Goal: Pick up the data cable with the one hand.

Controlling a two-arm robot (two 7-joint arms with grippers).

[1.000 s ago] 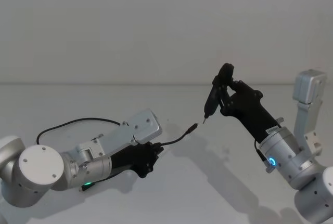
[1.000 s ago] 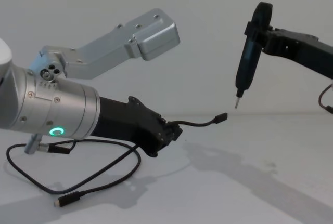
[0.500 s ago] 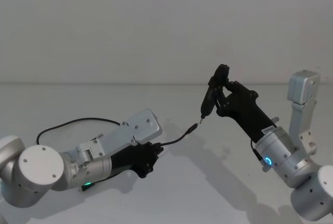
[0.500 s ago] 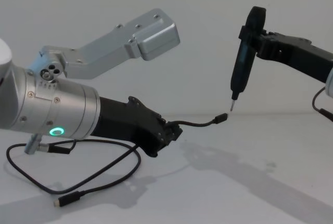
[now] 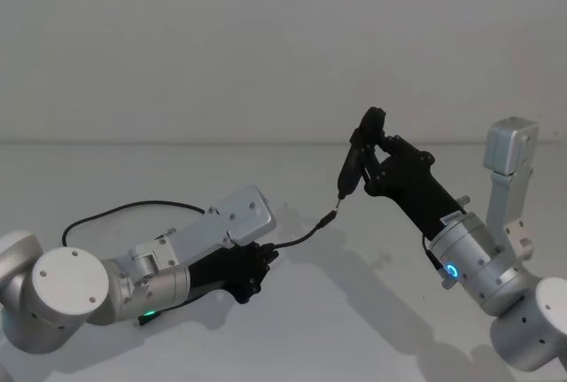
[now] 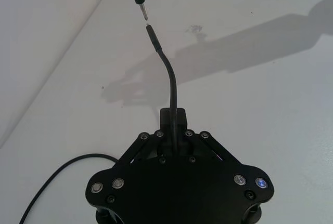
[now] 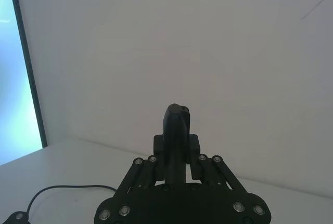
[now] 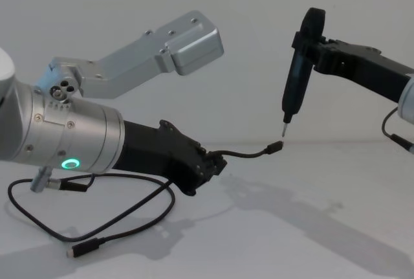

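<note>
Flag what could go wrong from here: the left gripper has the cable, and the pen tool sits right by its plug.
The pen tool in the right gripper hangs just above the plug. A touch could bend aside the short free stretch of data cable past the left gripper. The rest of the cable loops on the table, so lifting may drag or snag it.

Head view high, facing down, chest view low, side-on, wrist views close behind fingers [image 6: 182, 118], all sharing the table [image 5: 354, 333]
</note>
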